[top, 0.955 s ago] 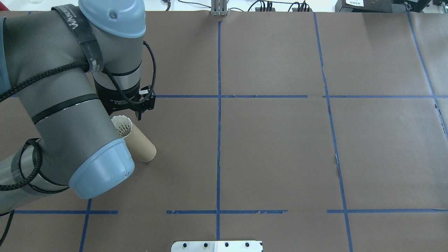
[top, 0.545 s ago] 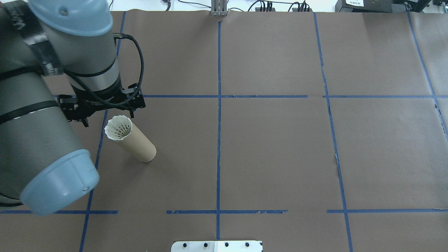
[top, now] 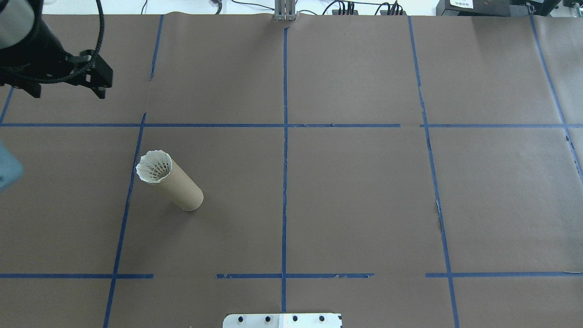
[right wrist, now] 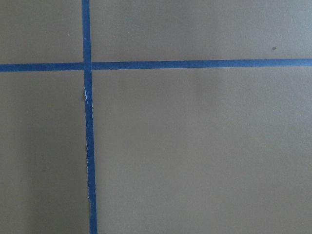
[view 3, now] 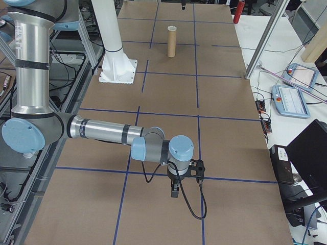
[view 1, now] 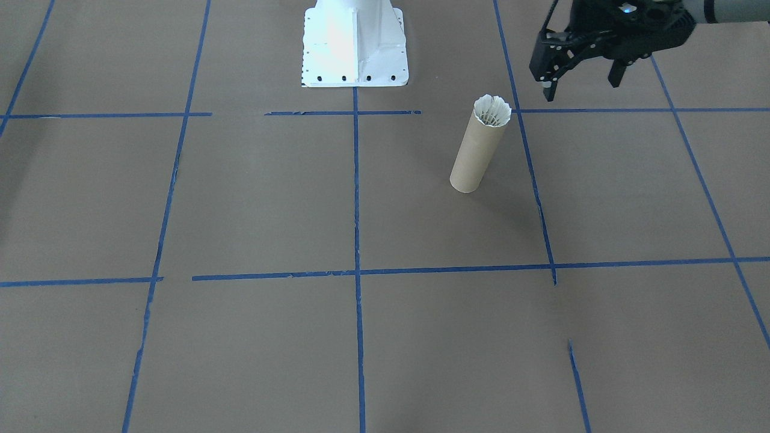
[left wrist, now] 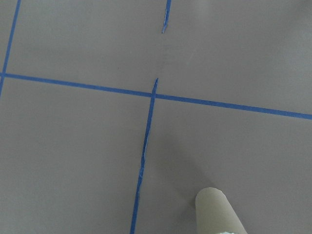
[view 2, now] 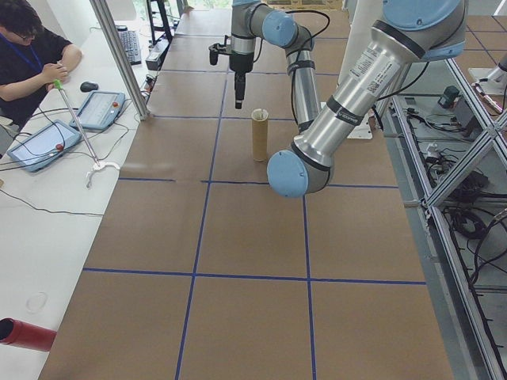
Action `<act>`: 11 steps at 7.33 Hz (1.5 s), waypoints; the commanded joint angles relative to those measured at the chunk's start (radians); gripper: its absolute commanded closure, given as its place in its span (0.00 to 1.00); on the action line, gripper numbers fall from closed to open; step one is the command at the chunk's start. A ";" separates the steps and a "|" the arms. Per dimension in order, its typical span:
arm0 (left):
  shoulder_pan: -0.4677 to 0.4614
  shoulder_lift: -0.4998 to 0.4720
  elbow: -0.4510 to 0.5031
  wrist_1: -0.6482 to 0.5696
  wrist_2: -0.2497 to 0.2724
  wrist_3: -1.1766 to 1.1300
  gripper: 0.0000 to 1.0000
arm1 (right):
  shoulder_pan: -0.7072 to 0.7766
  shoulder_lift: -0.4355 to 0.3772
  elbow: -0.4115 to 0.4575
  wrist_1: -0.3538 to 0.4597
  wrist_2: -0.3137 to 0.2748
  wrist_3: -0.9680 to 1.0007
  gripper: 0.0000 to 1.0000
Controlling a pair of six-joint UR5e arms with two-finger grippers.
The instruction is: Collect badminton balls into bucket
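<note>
Since the earlier frames, the left gripper (top: 63, 89) has pulled away from the bucket (top: 175, 184) toward the bench's (top: 355, 191) far left corner, fingers (view 1: 546, 90) spread and empty. One shuttlecock (top: 155, 166) sits in the upright bucket's mouth, feathers showing. Right gripper (view 3: 174, 190) hovers elsewhere; its finger state cannot be told.

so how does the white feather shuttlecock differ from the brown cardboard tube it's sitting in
The white feather shuttlecock is white with a scalloped, ribbed skirt; the brown cardboard tube is plain, smooth and brown.
The shuttlecock shows only as a short flared rim at the tube's mouth, while the tube is tall and narrow.
The shuttlecock sits inside, feathers up; the tube stands upright on the brown paper table, holding it.
Both are round in section, and neither is touched by a gripper.
</note>
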 commanded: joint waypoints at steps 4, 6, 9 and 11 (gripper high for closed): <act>-0.341 0.438 0.127 -0.401 -0.114 0.629 0.00 | 0.000 0.000 -0.002 0.000 0.000 0.000 0.00; -0.434 0.624 0.270 -0.672 -0.177 0.738 0.00 | 0.000 0.000 0.000 0.000 0.000 0.000 0.00; -0.547 0.757 0.467 -0.877 -0.301 0.778 0.00 | 0.000 0.000 0.000 0.000 0.000 0.000 0.00; -0.557 0.803 0.471 -0.895 -0.315 0.769 0.00 | 0.000 0.000 0.000 0.000 0.000 0.000 0.00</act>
